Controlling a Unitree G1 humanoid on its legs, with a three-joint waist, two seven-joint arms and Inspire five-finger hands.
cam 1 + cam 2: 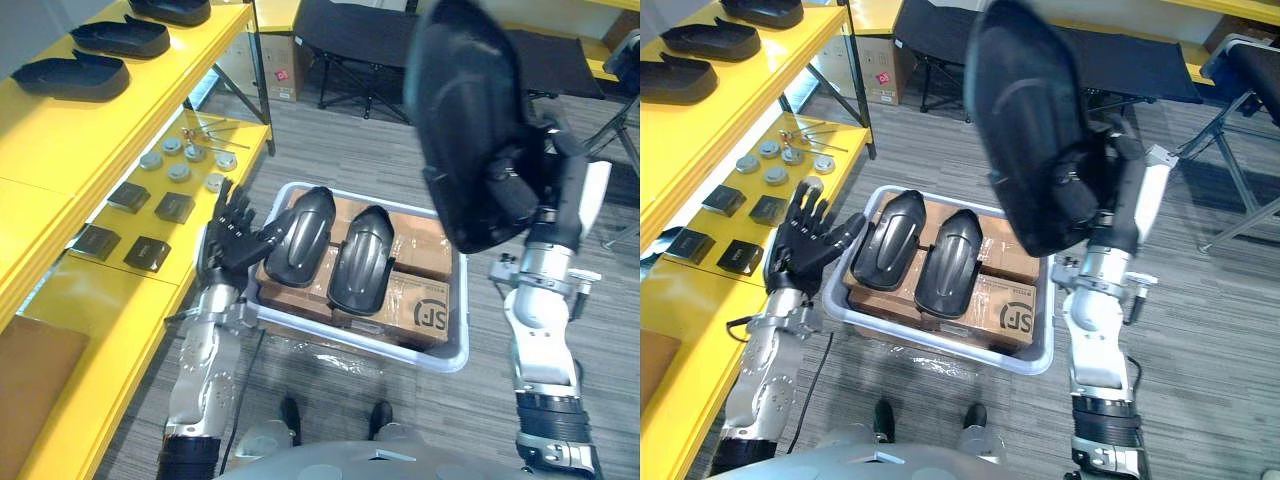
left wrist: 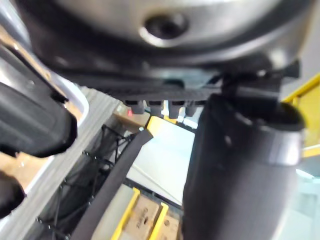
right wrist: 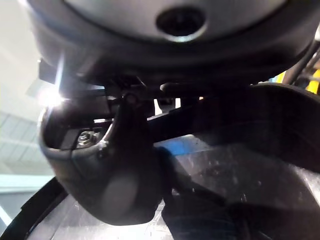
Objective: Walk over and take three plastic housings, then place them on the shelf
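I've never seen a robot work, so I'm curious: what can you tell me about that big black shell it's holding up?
The held housing is a long, curved black shell, plastic-looking with a dull sheen. It stands roughly upright, lifted high and well clear of the grey bin. The right robot hand grips its lower part; nothing else touches it.

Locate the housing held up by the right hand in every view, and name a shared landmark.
Left eye view: raised housing, upper right, gripped by the right hand.
Right eye view: top centre.
Right wrist view: likely the dark scuffed surface past the hand.
Left wrist view: cannot make it out.
Landmark: the grey crate, below it in both eye views.
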